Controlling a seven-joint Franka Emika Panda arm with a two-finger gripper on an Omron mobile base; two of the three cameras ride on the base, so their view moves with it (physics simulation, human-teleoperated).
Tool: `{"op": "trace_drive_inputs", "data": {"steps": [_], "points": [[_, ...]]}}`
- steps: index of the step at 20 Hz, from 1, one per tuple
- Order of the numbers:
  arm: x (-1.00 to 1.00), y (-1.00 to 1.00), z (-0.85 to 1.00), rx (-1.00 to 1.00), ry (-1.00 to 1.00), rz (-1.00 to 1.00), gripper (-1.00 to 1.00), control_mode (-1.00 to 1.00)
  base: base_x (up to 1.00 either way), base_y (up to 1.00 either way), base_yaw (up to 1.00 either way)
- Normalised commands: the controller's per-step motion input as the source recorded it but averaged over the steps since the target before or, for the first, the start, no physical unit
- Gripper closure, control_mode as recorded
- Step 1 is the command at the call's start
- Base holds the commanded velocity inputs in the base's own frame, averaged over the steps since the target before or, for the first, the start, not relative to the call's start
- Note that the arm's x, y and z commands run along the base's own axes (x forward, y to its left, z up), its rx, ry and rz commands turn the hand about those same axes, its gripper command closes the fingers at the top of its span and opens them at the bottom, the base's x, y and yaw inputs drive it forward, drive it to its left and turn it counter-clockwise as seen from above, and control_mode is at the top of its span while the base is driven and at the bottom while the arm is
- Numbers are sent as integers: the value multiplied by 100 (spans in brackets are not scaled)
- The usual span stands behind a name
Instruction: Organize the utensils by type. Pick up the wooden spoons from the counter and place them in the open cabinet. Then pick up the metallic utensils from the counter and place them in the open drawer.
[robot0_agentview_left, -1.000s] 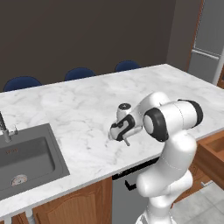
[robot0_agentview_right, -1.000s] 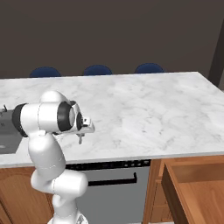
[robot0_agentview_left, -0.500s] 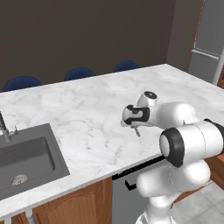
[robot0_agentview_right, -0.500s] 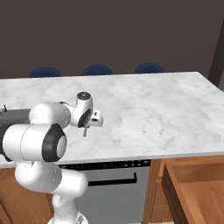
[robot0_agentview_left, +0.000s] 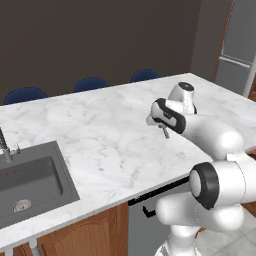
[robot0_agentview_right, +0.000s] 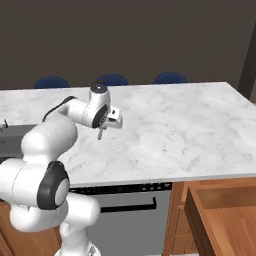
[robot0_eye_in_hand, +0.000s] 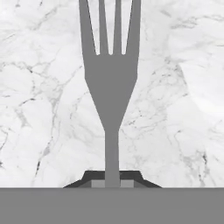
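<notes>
Over the marble counter (robot0_agentview_left: 100, 135), the gripper (robot0_eye_in_hand: 112, 181) is clamping the fork (robot0_eye_in_hand: 110, 83), now rising and moving toward the counter's far end, away from the drawer (robot0_agentview_right: 225, 220).

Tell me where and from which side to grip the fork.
Grip the fork by its slim handle, from above, with the fingers closing across its two sides. The tined head is broad and flat; the handle narrows enough for shut jaws. The tool already holds it that way, above the counter.
</notes>
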Motion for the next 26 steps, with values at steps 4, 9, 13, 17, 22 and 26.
{"op": "trace_drive_inputs", "data": {"steps": [4, 9, 13, 17, 22, 26], "points": [[-28, -6, 100, -6, 0, -7, 100, -100, 0, 0, 0], [-64, -17, 88, -3, 0, -11, 100, -100, 0, 0, 0], [-81, -19, 51, 0, -2, -13, 100, -100, 0, 0, 0], [-70, -4, 20, 0, -7, -7, 100, -100, 0, 0, 0], [-59, 0, 2, 0, -12, -2, 100, -100, 0, 0, 0], [-39, 0, 3, 0, -13, 0, 100, -100, 0, 0, 0]]}}
